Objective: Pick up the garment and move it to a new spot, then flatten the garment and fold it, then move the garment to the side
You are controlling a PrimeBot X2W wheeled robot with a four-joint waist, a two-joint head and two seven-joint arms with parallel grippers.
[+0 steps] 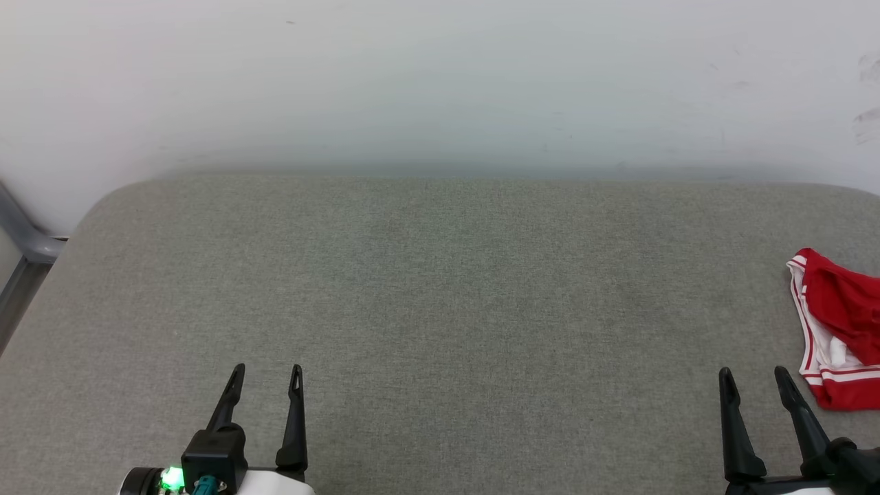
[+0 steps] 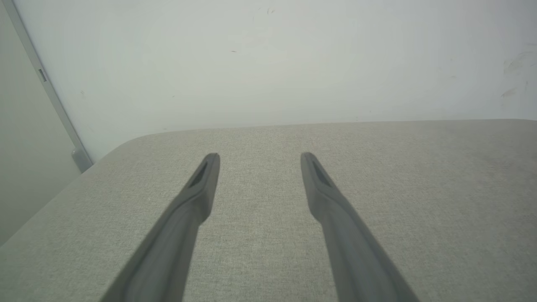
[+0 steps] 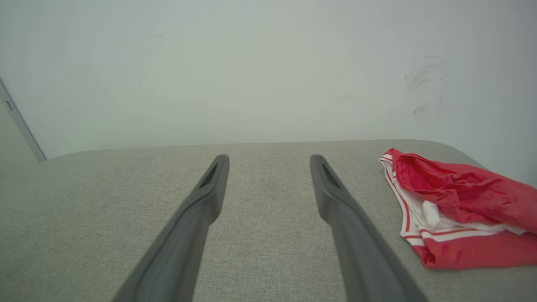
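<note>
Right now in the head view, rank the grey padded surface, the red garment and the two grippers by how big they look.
1. grey padded surface, by far the largest.
2. garment, though the picture's right edge crops it.
3. left gripper and right gripper: they look alike, so they are not ranked.

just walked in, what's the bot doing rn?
Nothing is being handled yet. The left gripper and right gripper are both open and empty, low at the near side of the grey padded surface, fingers pointing toward the wall. The garment, red with white striped trim, lies bunched up at the surface's right side, just beyond and to the right of the right gripper, untouched. The pick-up has not begun; the right arm is the closer one.
</note>
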